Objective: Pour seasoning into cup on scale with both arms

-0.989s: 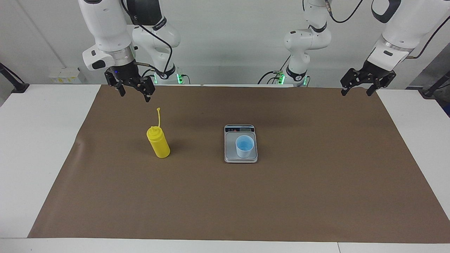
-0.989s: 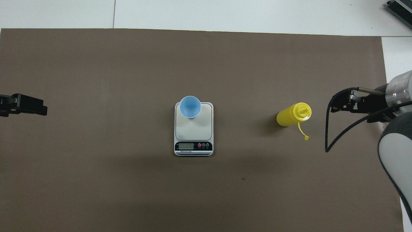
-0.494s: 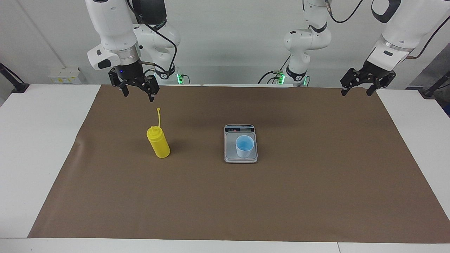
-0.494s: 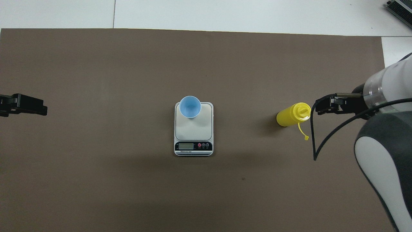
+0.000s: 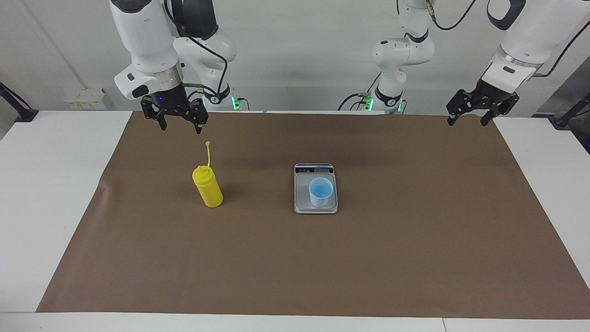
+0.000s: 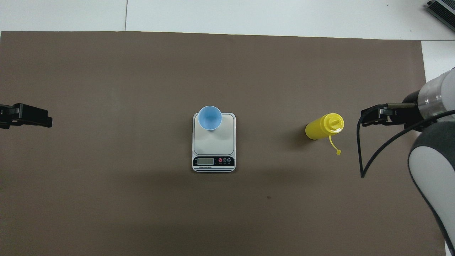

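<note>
The right gripper (image 5: 177,121) hangs in the air with its jaws spread and nothing between them, over the brown mat (image 5: 415,240) near the edge at the right arm's end, clear of the seasoning (image 5: 208,186). That yellow bottle stands upright on the mat toward the right arm's end of the table (image 5: 50,193), its tether strap sticking up from the cap, untouched. Toward the middle sits the scale (image 5: 315,188), its display strip on the side nearer the robots, and the cup (image 5: 321,192) stands on its platform, upright and empty as far as I can see. Bottle and scale are well apart, with bare mat between them and all around. The left gripper (image 5: 474,111) waits, jaws apart and empty, above the mat's edge at the left arm's end.
</note>
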You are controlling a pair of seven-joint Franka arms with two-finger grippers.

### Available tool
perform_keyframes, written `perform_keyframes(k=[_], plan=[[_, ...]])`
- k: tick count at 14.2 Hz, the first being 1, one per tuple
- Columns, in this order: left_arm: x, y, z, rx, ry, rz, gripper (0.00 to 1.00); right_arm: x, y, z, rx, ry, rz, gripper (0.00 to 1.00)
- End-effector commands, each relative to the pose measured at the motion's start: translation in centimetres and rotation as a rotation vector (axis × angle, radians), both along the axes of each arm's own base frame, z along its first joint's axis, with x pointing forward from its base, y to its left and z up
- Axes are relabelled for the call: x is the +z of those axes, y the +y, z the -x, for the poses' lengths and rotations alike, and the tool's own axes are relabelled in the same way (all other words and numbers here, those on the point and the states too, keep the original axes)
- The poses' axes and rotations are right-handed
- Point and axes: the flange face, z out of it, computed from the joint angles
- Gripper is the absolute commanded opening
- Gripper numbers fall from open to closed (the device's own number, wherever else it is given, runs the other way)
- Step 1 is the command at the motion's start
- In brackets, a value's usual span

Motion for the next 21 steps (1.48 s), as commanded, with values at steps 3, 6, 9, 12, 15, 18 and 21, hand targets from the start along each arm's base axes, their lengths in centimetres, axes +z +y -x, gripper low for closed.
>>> perform_keyframes(k=[3,6,9,12,15,18,21], plan=[[0.2,0.3,0.6,0.010,0.008,-0.012,1.00,0.3,0.4,0.3,0.033,-0.019,0.000,1.00],[0.2,0.3,0.6,0.010,0.008,-0.012,1.00,0.6,1.6,0.2,0.049,-0.049,-0.006,1.00],[0.2,0.3,0.6,0.010,0.008,-0.012,1.00,0.3,0.8,0.1,0.036,-0.043,-0.006,1.00],[0.2,0.3,0.6,0.010,0.008,-0.012,1.00,0.2,-0.1,0.2,0.019,-0.033,-0.005,1.00],[0.2,0.3,0.6,0.010,0.008,-0.012,1.00,0.3,-0.5,0.0,0.011,-0.039,-0.007,1.00],[0.2,0.3,0.6,0.010,0.008,-0.010,1.00,0.1,-0.4,0.2,-0.041,-0.029,-0.006,1.00],[0.2,0.3,0.6,0.010,0.008,-0.012,1.00,0.1,-0.3,0.2,-0.043,-0.031,-0.005,1.00]])
